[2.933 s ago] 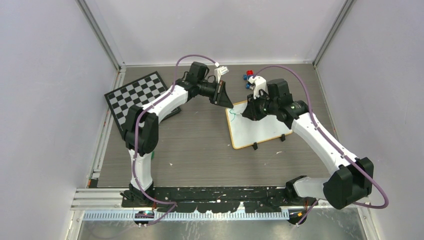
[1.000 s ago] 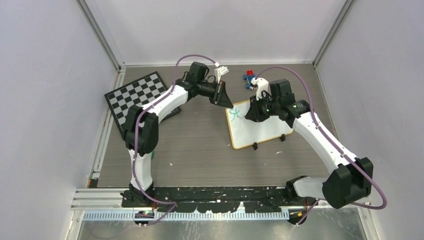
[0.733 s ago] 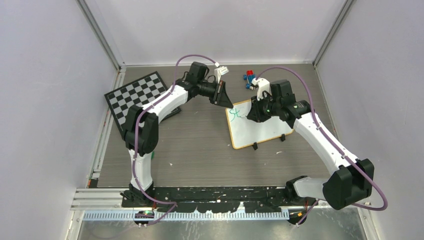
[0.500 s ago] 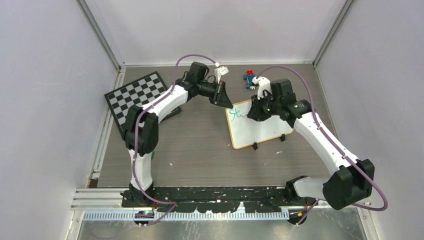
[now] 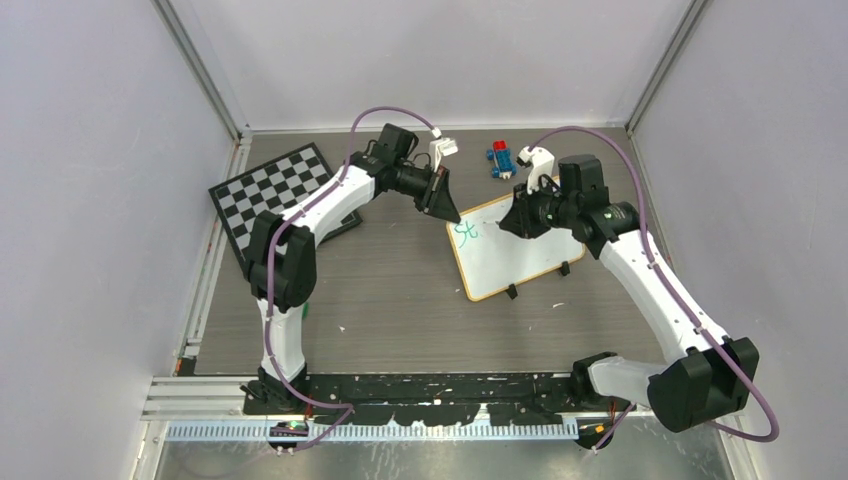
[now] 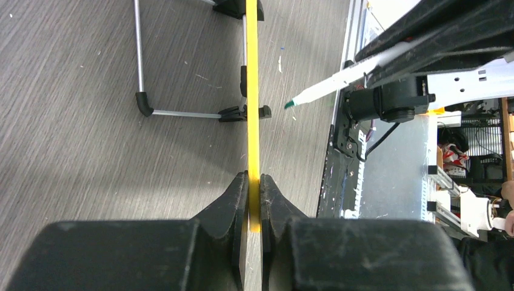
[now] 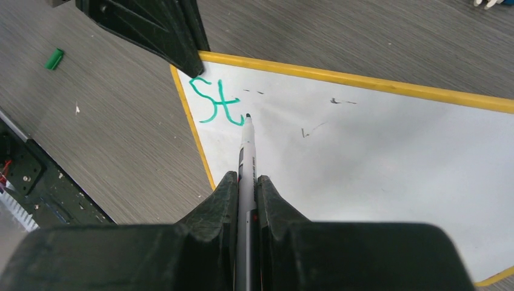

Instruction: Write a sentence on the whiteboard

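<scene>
table [image 5: 400, 300]: grey wood-grain top; the board stands on it, right of centre and toward the back.
board [image 5: 520, 262]: white with a yellow-tan frame, propped on a wire stand; in the left wrist view it is seen edge-on as a thin yellow line.
left gripper [image 6: 253, 182]: jaws together on the board's frame at its far-left corner, steadying it.
right gripper [image 7: 246, 182]: jaws clamped on a pen, barrel running out between the fingers toward the board.
pen [image 7: 246, 142]: white barrel, dark tip; in the left wrist view the tip appears a little off the board face, so contact cannot be told for sure.
writing [image 7: 217, 102]: green "St" at the board's upper-left corner, just beside the left gripper's fingers; the rest of the face is blank apart from a few faint dark flecks.
step: early in the first word, judging by two letters down and most of the board unused.
next move: likely set the tip down just right of the "t" and form the following letter, with light pressure, while the left gripper holds the frame firm.
</scene>
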Robot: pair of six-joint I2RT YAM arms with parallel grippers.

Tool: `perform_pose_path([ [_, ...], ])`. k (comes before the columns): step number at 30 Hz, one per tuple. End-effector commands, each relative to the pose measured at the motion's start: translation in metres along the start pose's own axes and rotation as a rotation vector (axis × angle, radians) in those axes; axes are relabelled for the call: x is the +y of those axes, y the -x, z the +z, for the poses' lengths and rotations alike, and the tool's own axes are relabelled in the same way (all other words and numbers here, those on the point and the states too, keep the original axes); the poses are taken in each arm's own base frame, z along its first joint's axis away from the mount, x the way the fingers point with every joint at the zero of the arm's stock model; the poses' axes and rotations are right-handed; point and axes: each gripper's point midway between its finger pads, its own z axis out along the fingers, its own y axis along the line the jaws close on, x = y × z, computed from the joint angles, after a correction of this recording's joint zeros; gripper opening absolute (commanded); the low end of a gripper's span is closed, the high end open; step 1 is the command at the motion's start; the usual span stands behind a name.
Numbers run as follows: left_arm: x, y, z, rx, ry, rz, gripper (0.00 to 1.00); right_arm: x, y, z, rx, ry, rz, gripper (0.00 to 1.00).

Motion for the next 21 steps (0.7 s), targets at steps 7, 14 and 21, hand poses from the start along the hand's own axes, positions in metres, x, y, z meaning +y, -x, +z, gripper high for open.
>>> perform_pose_path([
  [7,-0.0092,-0.0065,0.0010,0.039,-0.037,0.011,0.00,0.0039,0.0184,-0.0037,-0.087,0.030,-0.032,0.00],
  [14,-0.0109,-0.0066,0.0027,0.041,-0.043,0.014,0.00,-0.0006,0.0189,0.0004,-0.087,0.009,-0.031,0.00],
  [21,-0.0122,-0.0064,0.0043,0.043,-0.048,0.014,0.00,-0.0029,0.0181,0.0034,-0.076,-0.010,-0.036,0.00],
])
